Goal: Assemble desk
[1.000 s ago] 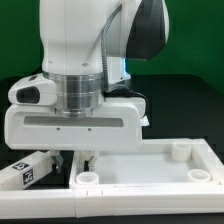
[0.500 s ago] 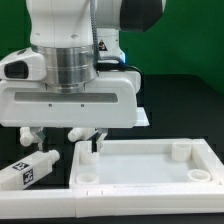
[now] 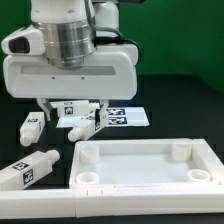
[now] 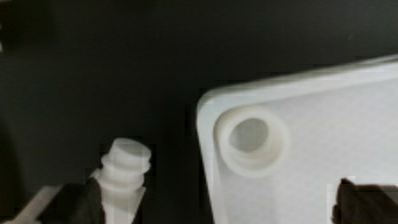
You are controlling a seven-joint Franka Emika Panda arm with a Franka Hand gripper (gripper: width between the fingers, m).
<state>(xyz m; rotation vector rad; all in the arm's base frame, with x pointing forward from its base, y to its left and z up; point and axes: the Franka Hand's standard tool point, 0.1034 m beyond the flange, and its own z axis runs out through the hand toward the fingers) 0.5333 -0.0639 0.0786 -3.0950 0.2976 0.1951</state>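
The white desk top (image 3: 140, 163) lies at the front of the exterior view's right, rim up, with corner sockets. My gripper (image 3: 70, 108) hangs above and behind its left corner, open and empty. One tagged leg (image 3: 25, 171) lies left of the desk top. Another leg (image 3: 30, 127) lies further back. Two more legs (image 3: 80, 124) lie just behind my fingertips. In the wrist view the gripper (image 4: 214, 205) is spread wide over the desk top's corner (image 4: 311, 120) with its round hole (image 4: 249, 138). A leg's ribbed peg (image 4: 121, 170) shows beside one finger.
The marker board (image 3: 127, 116) lies flat behind the desk top. The table is black, with a green wall behind. The large white arm and hand body fill the upper part of the exterior view.
My gripper has risen from low over the desk top's left corner. The two back legs and the marker board, hidden before, now show. The parts have not moved.
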